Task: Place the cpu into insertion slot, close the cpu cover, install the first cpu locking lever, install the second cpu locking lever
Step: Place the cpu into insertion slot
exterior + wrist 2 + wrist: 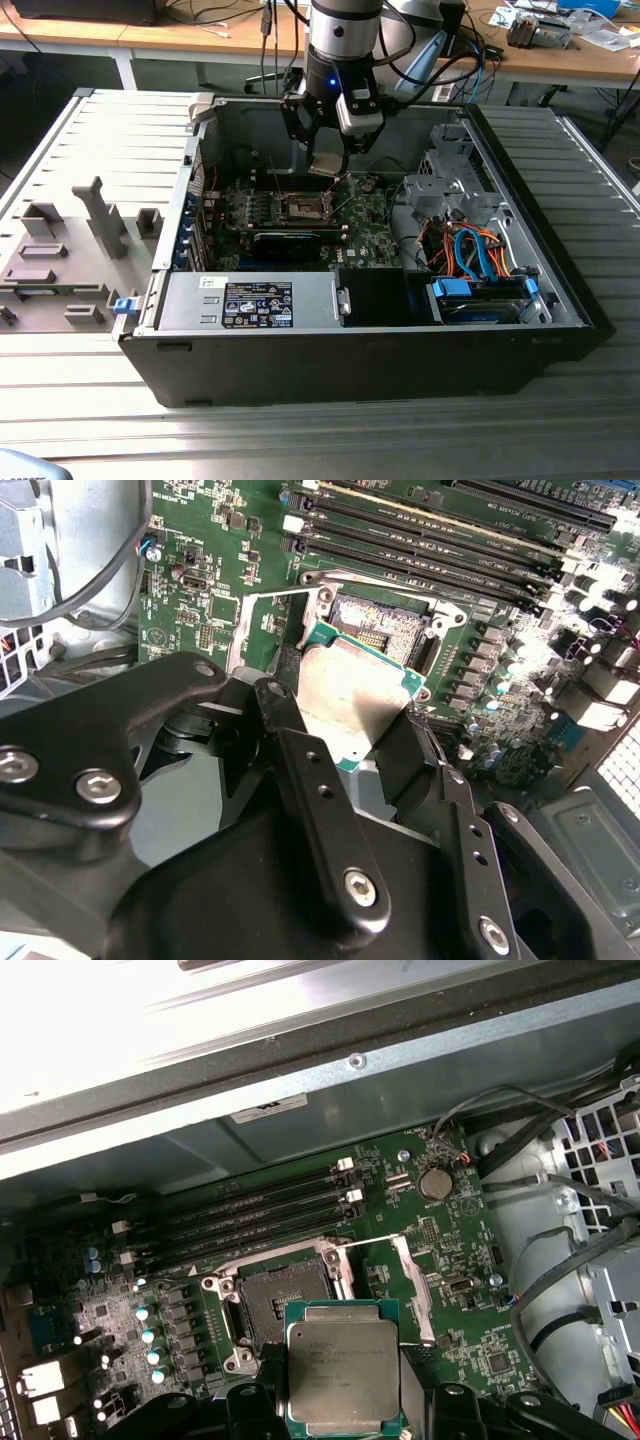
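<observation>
— What do we find, starting at the exterior view's left?

— We see a pale grey moulded plastic fixture tray [60, 255] on the ribbed metal table [300, 440], just beside the open black metal computer case [350, 370]. Inside the case lies the green motherboard [372, 238].

— And on the board?

— The square insertion slot [268, 1305] is bare (we can make out its dark contact field in both wrist views), with long black memory slots [250, 1215] beside it. The thin silver-grey metal cpu cover [415, 1295] stands swung open at one side of the slot.

— Where is the chip?

— The small thin square cpu [355, 705], with its flat silvery-grey metal top, is up in the arm's black gripper [328, 160]. The fingers [315, 790] are drawn in to the chip's width and pinch two opposite edges. We see it held above the board, near the slot but apart from it.

— Further to the exterior view's right?

— A grey metal drive cage [445, 185], then blue and orange cables [475, 255].
</observation>
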`<state>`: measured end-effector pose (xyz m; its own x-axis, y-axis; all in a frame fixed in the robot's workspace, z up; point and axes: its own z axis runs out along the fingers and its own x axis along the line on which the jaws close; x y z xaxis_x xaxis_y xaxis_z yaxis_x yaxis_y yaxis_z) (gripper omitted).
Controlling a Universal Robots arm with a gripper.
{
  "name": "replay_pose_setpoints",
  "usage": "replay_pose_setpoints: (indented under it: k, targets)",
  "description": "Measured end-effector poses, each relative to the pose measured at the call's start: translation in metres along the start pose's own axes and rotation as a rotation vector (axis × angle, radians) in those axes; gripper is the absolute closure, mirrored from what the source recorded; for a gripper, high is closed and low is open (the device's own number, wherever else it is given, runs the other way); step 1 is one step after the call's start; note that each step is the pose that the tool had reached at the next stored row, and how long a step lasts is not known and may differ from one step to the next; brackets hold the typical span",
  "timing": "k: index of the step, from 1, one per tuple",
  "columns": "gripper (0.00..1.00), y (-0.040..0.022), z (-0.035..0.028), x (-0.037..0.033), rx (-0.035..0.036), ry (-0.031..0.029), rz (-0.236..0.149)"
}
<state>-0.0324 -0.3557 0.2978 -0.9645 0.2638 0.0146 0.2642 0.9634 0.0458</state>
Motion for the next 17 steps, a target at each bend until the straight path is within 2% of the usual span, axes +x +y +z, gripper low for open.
replay_pose_setpoints:
  k: [17]
  targets:
    - [0.46,0.0000,0.0004,0.0000,0.0001,-0.0010,0.019]
